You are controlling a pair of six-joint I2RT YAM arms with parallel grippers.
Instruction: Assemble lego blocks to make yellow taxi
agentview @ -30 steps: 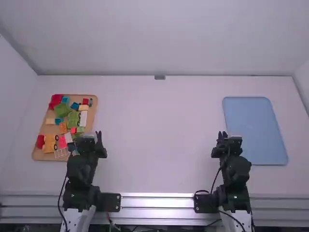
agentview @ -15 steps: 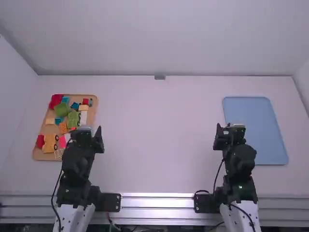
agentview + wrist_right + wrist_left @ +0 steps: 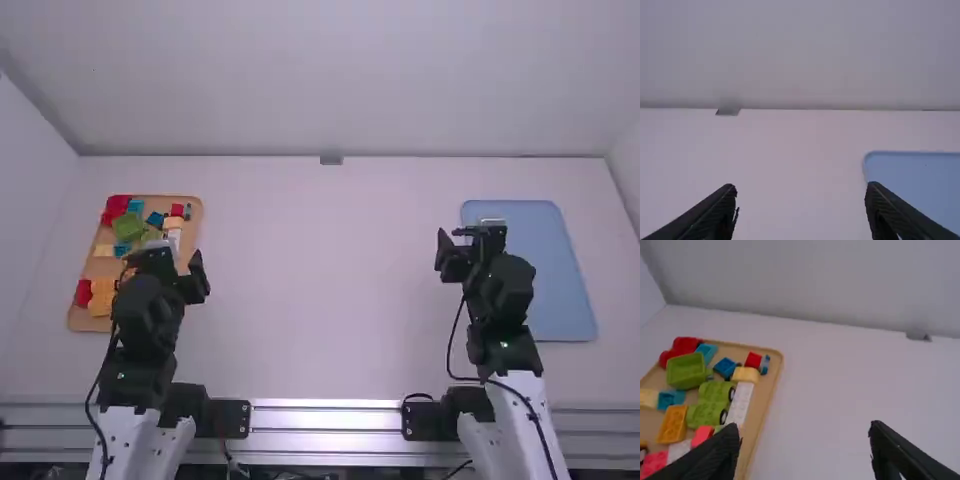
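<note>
Having moved forward, the black left gripper (image 3: 805, 427) and black right gripper (image 3: 802, 187) gape empty, the left best squared over the pale-yellow plastic block (image 3: 745, 374) on the tan rectangular tray (image 3: 764, 402) before closing.

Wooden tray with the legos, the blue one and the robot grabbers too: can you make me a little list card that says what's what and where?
Wooden tray: on the table's left side
Blocks on it: red, green with wheels, long white, orange and more
Blue tray: on the table's right side
Left gripper: open, by the wooden tray
Right gripper: open, by the blue tray
Held: nothing in either gripper
</note>
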